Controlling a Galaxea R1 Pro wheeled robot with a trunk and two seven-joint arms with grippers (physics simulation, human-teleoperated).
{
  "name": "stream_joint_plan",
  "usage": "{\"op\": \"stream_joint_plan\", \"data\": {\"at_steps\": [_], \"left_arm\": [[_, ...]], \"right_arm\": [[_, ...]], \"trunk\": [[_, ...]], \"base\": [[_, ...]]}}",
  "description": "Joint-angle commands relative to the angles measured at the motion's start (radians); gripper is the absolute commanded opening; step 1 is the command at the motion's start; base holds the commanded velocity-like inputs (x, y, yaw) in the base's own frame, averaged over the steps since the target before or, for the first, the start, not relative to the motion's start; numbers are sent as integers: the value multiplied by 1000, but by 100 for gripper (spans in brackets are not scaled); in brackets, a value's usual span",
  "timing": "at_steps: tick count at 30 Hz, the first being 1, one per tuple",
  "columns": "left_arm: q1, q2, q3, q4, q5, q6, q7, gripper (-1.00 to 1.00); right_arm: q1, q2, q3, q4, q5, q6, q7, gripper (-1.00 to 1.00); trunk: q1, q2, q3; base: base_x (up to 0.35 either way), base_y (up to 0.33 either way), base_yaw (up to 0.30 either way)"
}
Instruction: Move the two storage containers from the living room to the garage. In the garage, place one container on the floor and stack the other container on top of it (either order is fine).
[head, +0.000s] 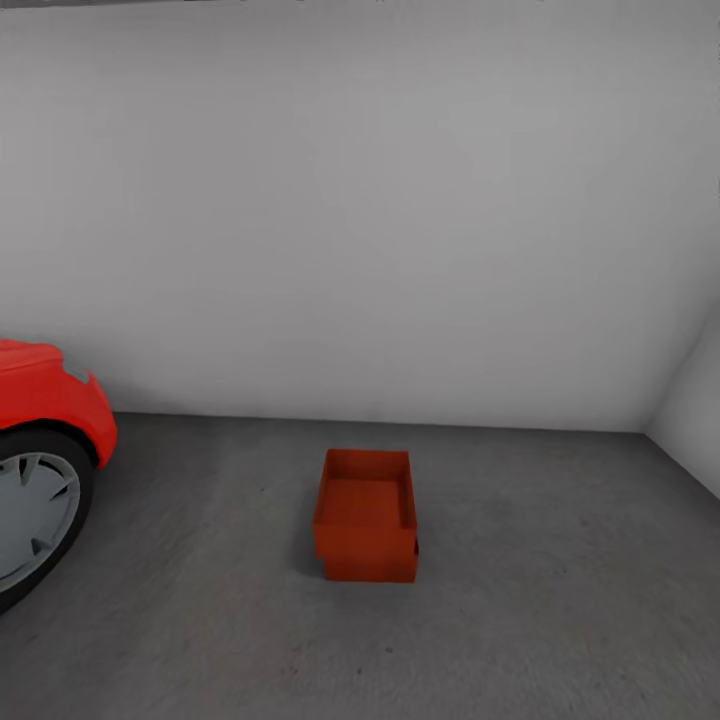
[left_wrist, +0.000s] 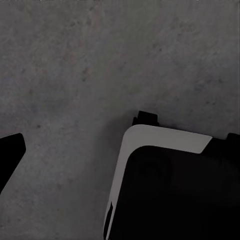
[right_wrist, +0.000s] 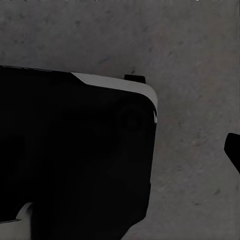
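The two storage containers (head: 366, 515) are sitting stacked on the garage floor (head: 560, 600), near the red car (head: 45, 400). I cannot tell how my fingers are set. The slightly offset upper bin could slide if I'm bumping it.

Two stacked storage containers (head: 366, 515) on grey floor (head: 560, 600), red car (head: 45, 440) at left

Red car (head: 45, 400) cut off by head view's left edge, 1 wheel (head: 35, 520) partly seen. Lower container (head: 370, 568) mostly hidden under upper container (head: 365, 505). Wrist views: finger positions undetermined.
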Motion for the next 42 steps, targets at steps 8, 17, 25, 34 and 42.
{"op": "stream_joint_plan", "data": {"at_steps": [8,17,25,34,42], "left_arm": [[0,0,1,0,6,-1,1,100],[-1,0,1,0,6,-1,2,100],[0,0,1,0,6,-1,1,100],[-1,0,1,0,6,-1,2,100],[-1,0,1,0,6,-1,2,100]], "right_arm": [[-1,-1,0,3,4,-4,-7,100],[-1,1,0,3,8,-4,-7,100],[-1,0,0,3,8,-4,-5,100],[-1,0,0,3,8,-3,-4,100],[-1,2,0,3,6,-2,-5,100]], "trunk": [[0,-1,12],[0,-1,26],[0,-1,39],[0,-1,53],[0,-1,66]], "base": [[0,0,0],[0,0,0],[0,0,0],[0,0,0],[0,0,0]]}}
